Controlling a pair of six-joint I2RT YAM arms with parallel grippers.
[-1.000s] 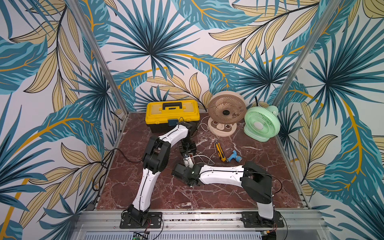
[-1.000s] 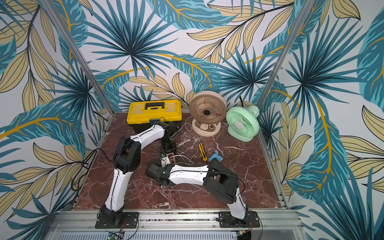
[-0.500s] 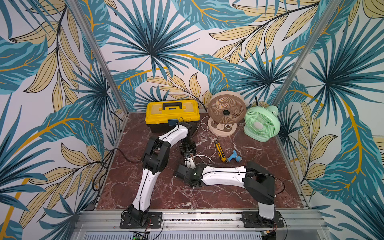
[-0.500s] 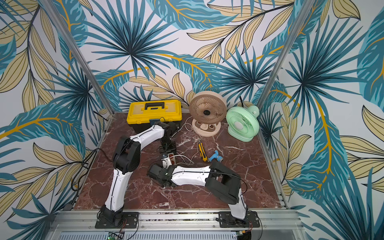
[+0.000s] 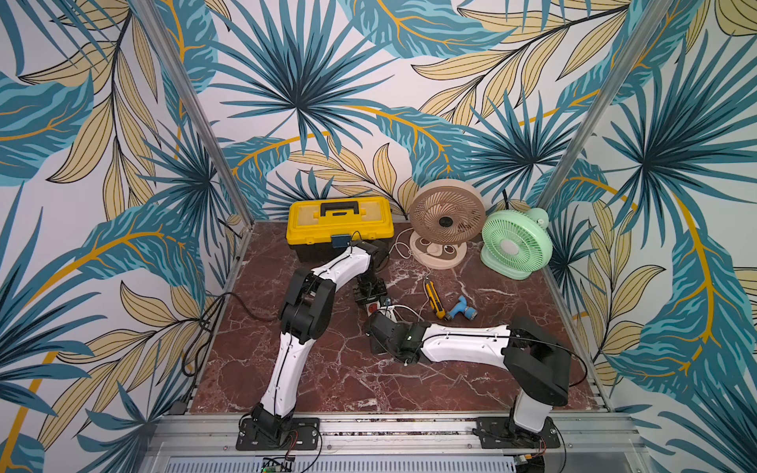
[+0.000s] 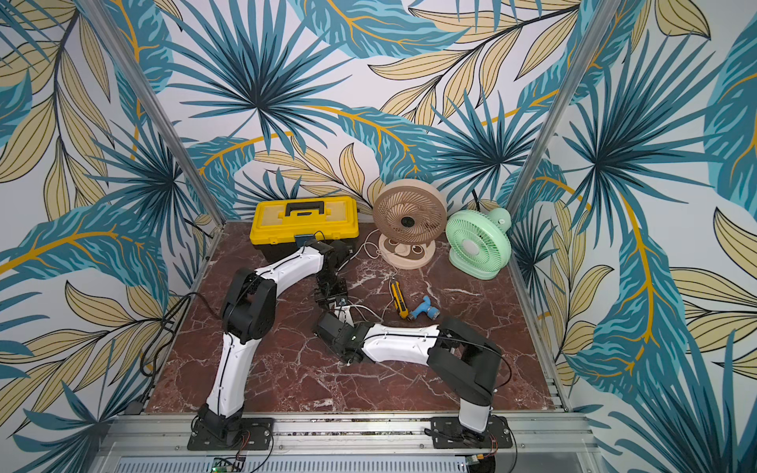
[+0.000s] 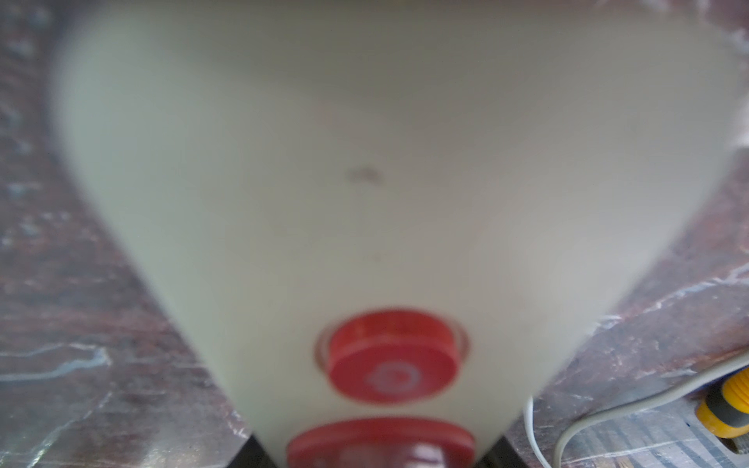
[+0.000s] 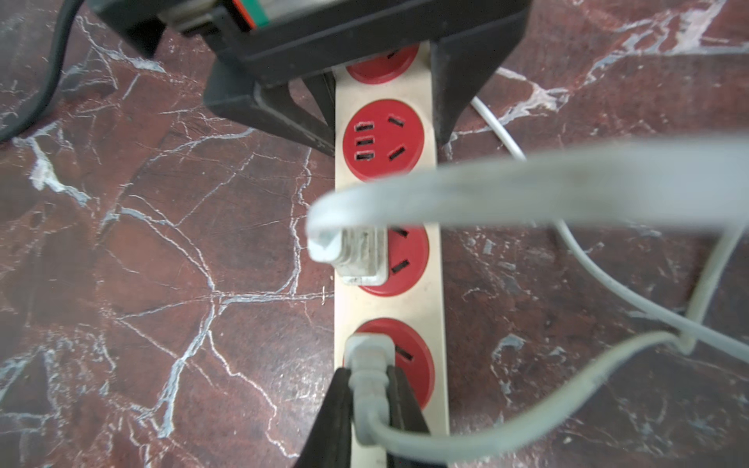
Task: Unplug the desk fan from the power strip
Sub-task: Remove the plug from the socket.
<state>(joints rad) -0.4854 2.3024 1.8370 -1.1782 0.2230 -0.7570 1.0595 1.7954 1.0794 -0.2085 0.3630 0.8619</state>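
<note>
black right gripper (image 8: 369,379) tight around the grey plug (image 8: 364,350), left gripper (image 8: 385,137) snug across the power strip (image 8: 389,308)

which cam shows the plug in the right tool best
Right wrist view: the grey plug sits sharp and close, pinched by the right tool. Both top views leave it too small to tell; left wrist view misses it.
</note>
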